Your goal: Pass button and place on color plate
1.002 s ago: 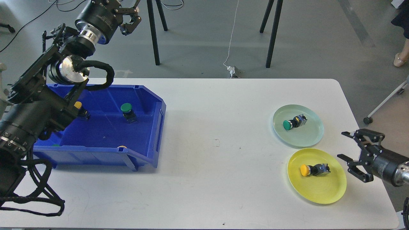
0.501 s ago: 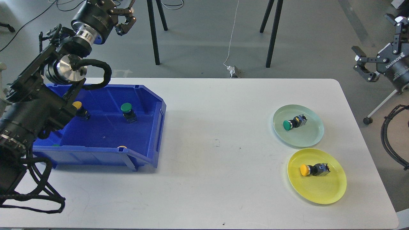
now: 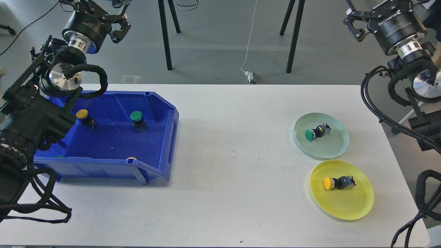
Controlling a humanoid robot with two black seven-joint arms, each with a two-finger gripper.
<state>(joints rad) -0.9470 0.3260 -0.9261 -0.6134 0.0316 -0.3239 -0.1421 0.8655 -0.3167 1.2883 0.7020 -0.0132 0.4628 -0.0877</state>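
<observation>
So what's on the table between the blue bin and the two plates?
Nothing, by the head view: the stretch of white table between the blue bin, the green plate and the yellow plate is bare, apart from faint marks.

green button on its side, green plate | yellow button on its side, yellow plate

White table: blue plastic bin at left, holding yellow-capped push button left of green-capped push button. At right, pale green plate behind yellow plate, one button on each.
</observation>
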